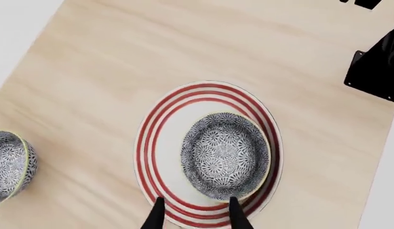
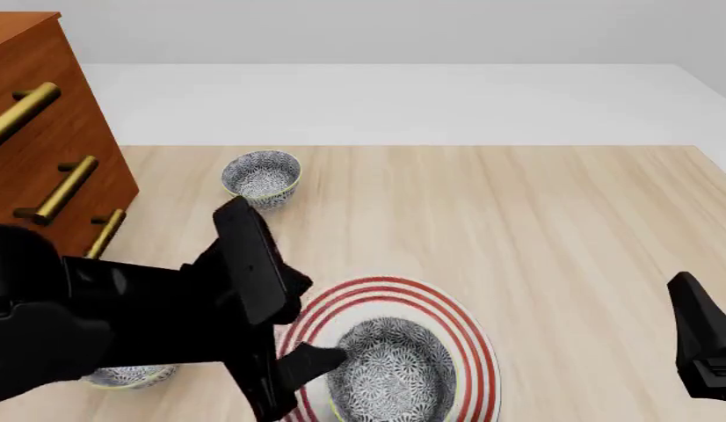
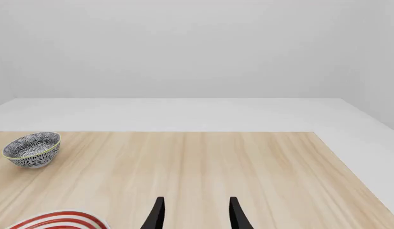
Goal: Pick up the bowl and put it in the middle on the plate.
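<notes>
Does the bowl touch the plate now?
Touching. In the left wrist view the bowl sits on the plate, off-centre.

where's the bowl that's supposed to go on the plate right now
In the front view the bowl sits on the red-ringed plate at the table's near edge, just off the left gripper, a little off-centre toward one side of the rings.

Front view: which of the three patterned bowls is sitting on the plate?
The nearest bowl, beside the left gripper, sits on the red-ringed plate. The far bowl and the left-edge bowl rest on bare wood.
</notes>
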Available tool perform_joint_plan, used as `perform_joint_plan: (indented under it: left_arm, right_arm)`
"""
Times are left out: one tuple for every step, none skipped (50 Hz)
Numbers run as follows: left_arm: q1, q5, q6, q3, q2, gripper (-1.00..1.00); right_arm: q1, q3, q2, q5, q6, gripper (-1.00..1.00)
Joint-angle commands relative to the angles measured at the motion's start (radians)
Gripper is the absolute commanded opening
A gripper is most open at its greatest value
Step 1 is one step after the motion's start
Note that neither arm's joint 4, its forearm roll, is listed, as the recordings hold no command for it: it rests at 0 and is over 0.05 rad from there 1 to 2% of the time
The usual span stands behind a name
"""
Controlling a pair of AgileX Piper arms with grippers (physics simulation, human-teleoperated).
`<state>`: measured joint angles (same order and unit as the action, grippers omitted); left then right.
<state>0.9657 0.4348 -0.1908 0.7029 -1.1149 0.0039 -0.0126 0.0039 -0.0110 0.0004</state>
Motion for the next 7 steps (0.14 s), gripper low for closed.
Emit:
perform_joint_plan:
  left_arm:
    - [-0.09, 0.004, -0.031, -0.088, 0.116, 1.0]
    - [-0.1, 0.008, -0.035, -0.095, 0.131, 1.0]
    - [-0.11, 0.02, -0.036, -0.097, 0.149, 1.0]
    - [-0.119, 0.025, -0.037, -0.101, 0.161, 1.0]
    - [-0.126, 0.026, -0.044, -0.111, 0.172, 1.0]
    - [-0.132, 0.032, -0.045, -0.115, 0.183, 1.0]
    - [-0.139, 0.038, -0.045, -0.118, 0.192, 1.0]
  right_arm:
    - [0.0, 0.0, 0.0, 0.0, 0.0, 1.0]
    - [0.0, 0.0, 0.0, 0.0, 0.0, 1.0]
    - [0.0, 0.0, 0.0, 0.0, 0.0, 1.0]
    - [0.0, 0.0, 0.0, 0.0, 0.0, 1.0]
    - [0.0, 0.0, 0.0, 0.0, 0.0, 1.0]
    - [0.0, 0.0, 0.0, 0.0, 0.0, 1.0]
    - [0.0, 0.0, 0.0, 0.0, 0.0, 1.0]
